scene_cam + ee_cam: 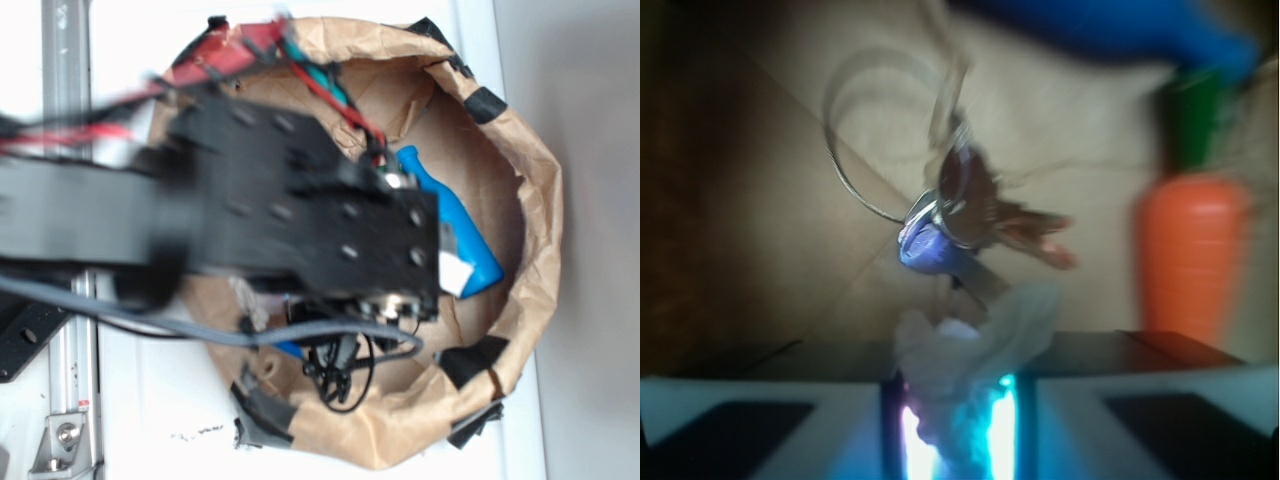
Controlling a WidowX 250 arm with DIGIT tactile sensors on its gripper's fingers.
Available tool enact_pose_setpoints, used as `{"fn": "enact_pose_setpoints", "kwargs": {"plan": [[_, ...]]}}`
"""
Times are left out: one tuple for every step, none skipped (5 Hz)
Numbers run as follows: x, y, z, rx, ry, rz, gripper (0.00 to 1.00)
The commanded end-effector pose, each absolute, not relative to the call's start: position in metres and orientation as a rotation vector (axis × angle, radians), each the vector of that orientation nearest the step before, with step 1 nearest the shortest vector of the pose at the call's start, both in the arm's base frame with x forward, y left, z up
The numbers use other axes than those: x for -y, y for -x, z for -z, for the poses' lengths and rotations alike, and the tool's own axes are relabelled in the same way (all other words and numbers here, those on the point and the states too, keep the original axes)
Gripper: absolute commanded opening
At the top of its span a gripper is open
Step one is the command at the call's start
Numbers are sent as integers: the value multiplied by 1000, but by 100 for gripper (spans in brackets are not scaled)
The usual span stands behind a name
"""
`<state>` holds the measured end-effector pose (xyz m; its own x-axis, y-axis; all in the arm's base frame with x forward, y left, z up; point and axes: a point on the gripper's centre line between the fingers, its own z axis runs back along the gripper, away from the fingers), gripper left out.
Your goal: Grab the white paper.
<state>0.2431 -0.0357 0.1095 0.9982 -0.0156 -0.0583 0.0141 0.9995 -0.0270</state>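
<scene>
White paper (970, 350), a crumpled soft wad, is pinched in the end effector (952, 420), looks like, though the wrist view's blurry. Only that view shows it, plus keys on a ring (960, 205) and an orange carrot (1190, 255) nearby. From outside, the arm hides everything but a blue thing (455, 225) and the crumpled kraft paper wall (530, 200).

The black arm (250, 210) reaches rightward, its jaws nearly closed.
</scene>
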Motion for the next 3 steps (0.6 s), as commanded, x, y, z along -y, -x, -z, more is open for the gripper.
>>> {"fn": "enact_pose_setpoints", "kwargs": {"plan": [[1, -245, -201, 171, -34, -35, 0], [2, -248, -200, 231, -24, -12, 0], [11, -254, -191, 246, -19, -2, 0]]}}
